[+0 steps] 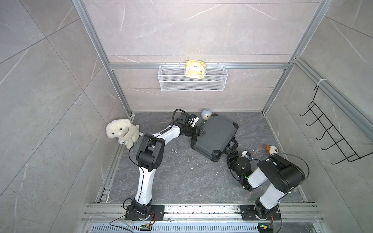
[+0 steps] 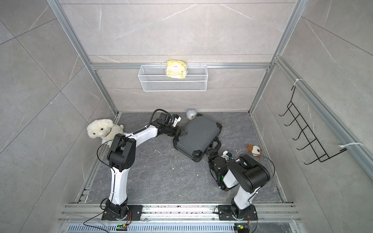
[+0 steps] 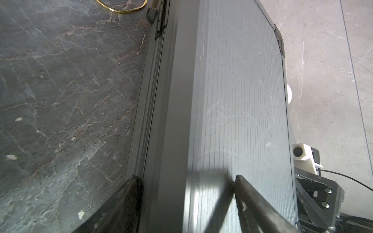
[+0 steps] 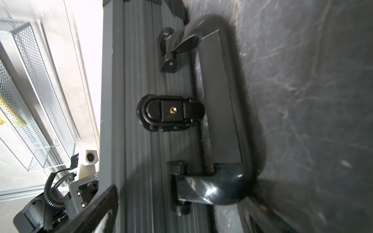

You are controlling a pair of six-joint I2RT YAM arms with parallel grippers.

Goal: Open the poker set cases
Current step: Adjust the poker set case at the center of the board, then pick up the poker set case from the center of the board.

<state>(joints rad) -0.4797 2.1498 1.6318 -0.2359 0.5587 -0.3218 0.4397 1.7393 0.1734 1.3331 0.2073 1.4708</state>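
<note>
While the case [image 1: 214,137] lies latched, left gripper [image 1: 199,132] clamping its edge, right gripper [image 1: 232,144] spread, basket [image 1: 175,84] holding packet [image 1: 195,68].

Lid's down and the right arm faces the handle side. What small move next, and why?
Probably ease the open right gripper forward onto the latch: it looks fastened, centred ahead of the jaws, and the poker set case is closed while the left gripper clamps its opposite edge.
</note>
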